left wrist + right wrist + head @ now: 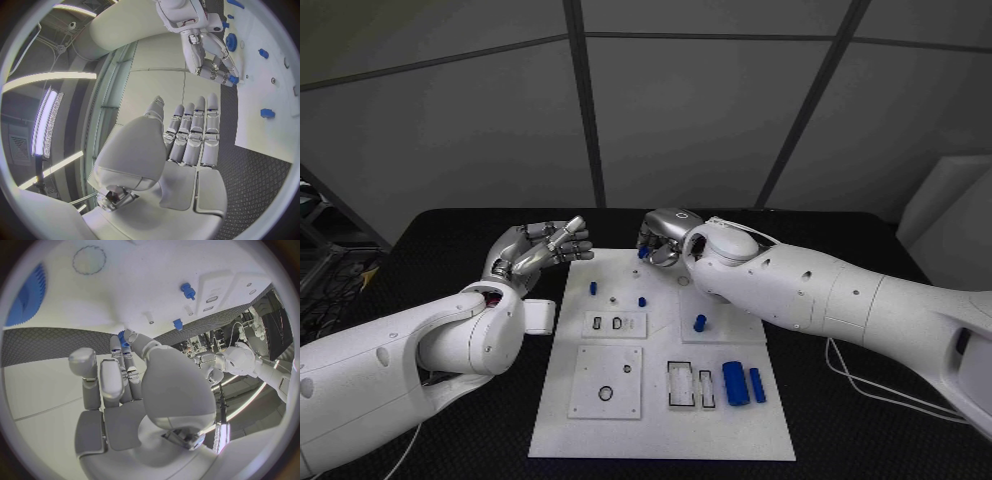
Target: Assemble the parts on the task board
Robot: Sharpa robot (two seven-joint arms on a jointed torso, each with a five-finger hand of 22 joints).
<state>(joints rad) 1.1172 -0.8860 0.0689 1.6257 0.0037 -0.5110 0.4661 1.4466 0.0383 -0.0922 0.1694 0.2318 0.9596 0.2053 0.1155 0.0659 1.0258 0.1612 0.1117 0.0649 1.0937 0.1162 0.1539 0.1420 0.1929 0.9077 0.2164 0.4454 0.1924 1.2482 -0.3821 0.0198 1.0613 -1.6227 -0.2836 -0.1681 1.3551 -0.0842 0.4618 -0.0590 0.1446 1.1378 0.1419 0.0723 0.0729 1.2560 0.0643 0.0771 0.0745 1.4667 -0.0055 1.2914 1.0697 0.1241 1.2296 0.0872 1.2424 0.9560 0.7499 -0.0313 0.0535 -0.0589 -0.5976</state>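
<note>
Black bench carries the task board [661, 420]. Right hand [666, 240] pinches a small blue part [123, 338] that may slip; left hand [538, 250] hovers open, empty.

We've got the task board [661, 415] sitting mid-table, running from 6 o'clock toward 12. Near its far end, two small parts [593, 288] [642, 301] stand side by side, with another part [700, 323] off at their 4 o'clock. At the board's near end, toward 4 o'clock, two longer parts [734, 383] [756, 385] lie side by side. The left hand [540, 250] hangs at the board's 11 o'clock corner, the right hand [668, 240] at 12 o'clock.
</note>
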